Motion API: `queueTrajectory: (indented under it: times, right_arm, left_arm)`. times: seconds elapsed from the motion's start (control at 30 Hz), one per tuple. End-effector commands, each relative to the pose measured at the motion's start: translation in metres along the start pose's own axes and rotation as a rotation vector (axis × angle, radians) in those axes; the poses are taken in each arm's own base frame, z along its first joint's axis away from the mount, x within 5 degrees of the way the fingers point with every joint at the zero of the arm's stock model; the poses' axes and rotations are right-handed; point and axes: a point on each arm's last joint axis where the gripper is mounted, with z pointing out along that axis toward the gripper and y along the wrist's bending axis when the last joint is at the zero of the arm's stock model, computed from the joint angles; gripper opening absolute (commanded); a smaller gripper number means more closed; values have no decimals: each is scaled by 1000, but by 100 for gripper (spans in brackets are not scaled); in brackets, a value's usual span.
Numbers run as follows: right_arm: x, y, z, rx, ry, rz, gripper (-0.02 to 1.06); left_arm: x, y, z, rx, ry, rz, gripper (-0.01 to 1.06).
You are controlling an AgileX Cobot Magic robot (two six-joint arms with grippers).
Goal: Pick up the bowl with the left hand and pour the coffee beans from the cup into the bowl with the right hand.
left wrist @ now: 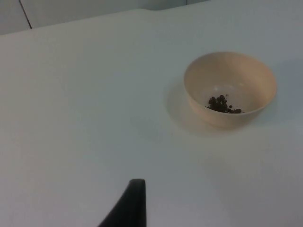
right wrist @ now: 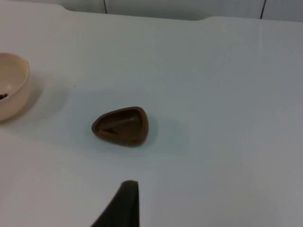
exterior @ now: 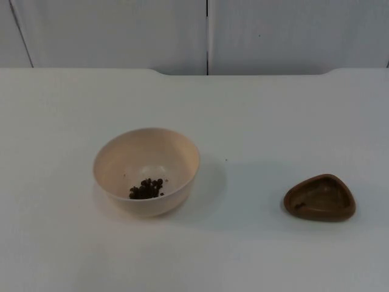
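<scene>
beans in the bowl, both things standing on the table

top view: a cream bowl (exterior: 146, 171) stands upright on the white table (exterior: 273, 115), left of the middle, with a small heap of dark coffee beans (exterior: 146, 189) lying on its inner bottom toward the near side. well apart to its right lies a brown rounded-triangular cup (exterior: 320, 197), shallow, its opening facing up. the grey partition wall (exterior: 121, 33) closes the far edge of the table.

left wrist view: the bowl (left wrist: 230, 88) sits on the table with the beans (left wrist: 223, 104) gathered at its bottom. one black fingertip of the left gripper (left wrist: 129, 204) stands well apart from the bowl, touching nothing; whether this pincer is open or closed cannot be told.

right wrist view: the brown cup (right wrist: 121, 126) rests on the table, a few dark bits inside it. the bowl's rim (right wrist: 13, 85) shows further off. one black fingertip of the right gripper (right wrist: 122, 204) stands high above the table, well clear of the cup; its state cannot be told either
</scene>
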Motion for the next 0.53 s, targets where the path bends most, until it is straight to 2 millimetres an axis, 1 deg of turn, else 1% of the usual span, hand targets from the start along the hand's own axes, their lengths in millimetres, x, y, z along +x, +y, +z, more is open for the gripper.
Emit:
queueTrajectory:
  times: [0.0,0.33,0.5]
  right_arm:
    - [1,0,0,0,-2,0,105]
    - [1,0,0,0,-2,0,105]
    - [1,0,0,0,-2,0,105]
  left_arm:
    - [0,1,1,-21,-7,-11,105]
    - [0,0,1,-179,-7,-97,105]
    - [0,0,1,-224,-7,-122,105]
